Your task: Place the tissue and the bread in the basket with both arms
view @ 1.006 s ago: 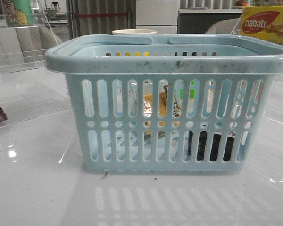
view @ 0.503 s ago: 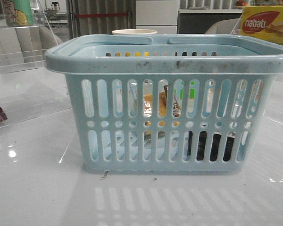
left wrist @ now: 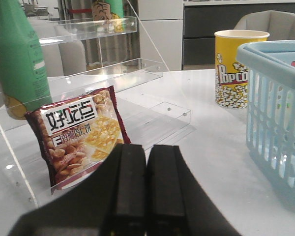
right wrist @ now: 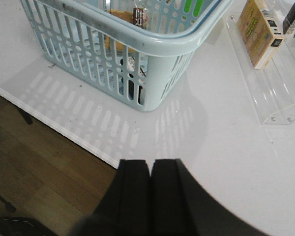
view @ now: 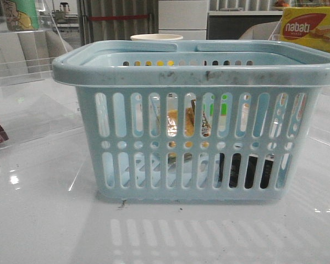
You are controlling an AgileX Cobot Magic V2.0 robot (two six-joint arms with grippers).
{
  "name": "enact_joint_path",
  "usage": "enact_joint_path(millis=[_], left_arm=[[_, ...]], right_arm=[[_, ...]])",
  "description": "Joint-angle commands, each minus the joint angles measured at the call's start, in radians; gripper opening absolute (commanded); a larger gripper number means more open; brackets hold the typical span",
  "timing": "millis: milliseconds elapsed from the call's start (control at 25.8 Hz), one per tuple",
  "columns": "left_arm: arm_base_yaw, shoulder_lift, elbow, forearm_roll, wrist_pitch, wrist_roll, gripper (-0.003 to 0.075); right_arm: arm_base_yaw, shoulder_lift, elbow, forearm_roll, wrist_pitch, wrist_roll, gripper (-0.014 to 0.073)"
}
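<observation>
Far left on the white table (view: 38, 220), the maroon snack packet (left wrist: 78, 137) leans by a clear acrylic shelf (left wrist: 96, 73), with a green bottle (left wrist: 17, 54) behind it. The left pincer (left wrist: 146, 187) is fully closed, both fingers pressed flat together, holding nothing, touching nothing; it sits low over the table, near the packet but apart from it. A yellow popcorn cup (left wrist: 234, 69) stands on the table beside the basket's far side.

Centre: the light blue basket (view: 195, 69) sits upright on the table. Through its slots the bread (view: 179, 122), pale slices in a clear bag with a dark label, lies inside near the middle. The tissue (view: 246, 169), a dark block, rests on the basket floor to the right of the bread.

Right: the right pincer (right wrist: 151, 189) is also shut tight, empty, hanging over the table edge well apart from the basket. A yellow nabati box (view: 311, 27) stands behind the basket on the right.
</observation>
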Motion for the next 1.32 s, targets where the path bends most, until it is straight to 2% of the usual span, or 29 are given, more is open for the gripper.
enact_joint_path(millis=[0, 1277], left_arm=[[0.017, -0.019, -0.002, -0.010, -0.149, -0.011, 0.0091], [0.018, -0.018, 0.001, -0.004, -0.173, -0.011, 0.0091]], right_arm=[[-0.002, 0.014, -0.024, -0.010, -0.074, -0.008, 0.0058], [-0.002, 0.014, -0.024, -0.010, -0.074, -0.008, 0.0058]])
